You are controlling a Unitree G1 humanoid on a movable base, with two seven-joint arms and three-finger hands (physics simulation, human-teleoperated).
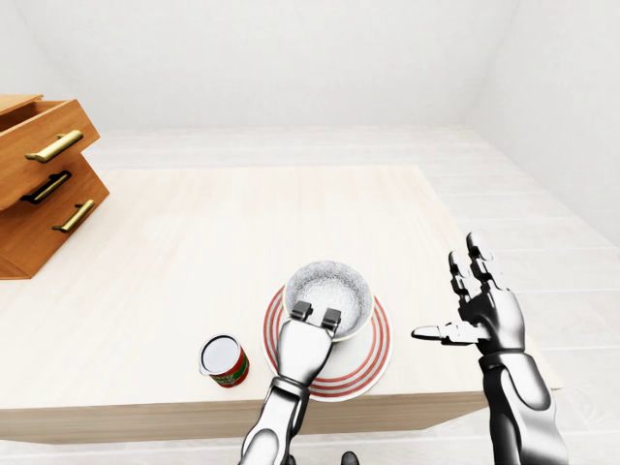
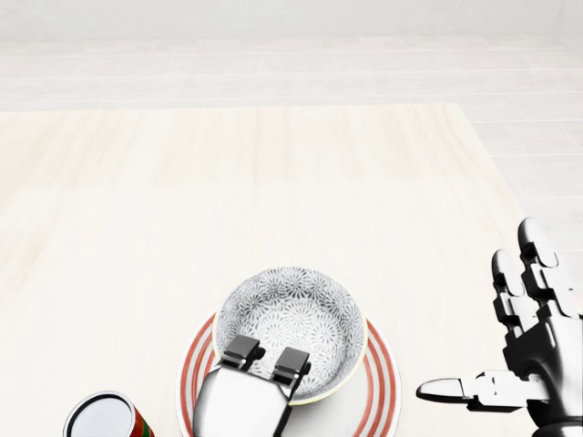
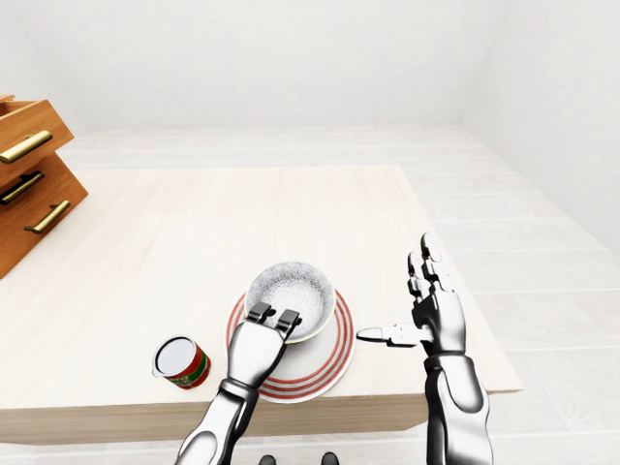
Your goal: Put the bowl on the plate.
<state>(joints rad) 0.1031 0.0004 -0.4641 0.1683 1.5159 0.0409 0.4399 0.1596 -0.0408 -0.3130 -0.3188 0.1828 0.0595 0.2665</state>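
Notably, your left hand (image 2: pixel 260 364) had only reached the near rim of the white patterned ceramic bowl (image 2: pixel 291 328), which sat on the red-ringed white plate (image 2: pixel 381 382), so the grasp appeared unfinished. Your right hand (image 2: pixel 524 341) hung spread open, off to the right. A red tin can (image 1: pixel 224 360) stood beside the plate; wooden drawers (image 1: pixel 44 184) lay well apart.
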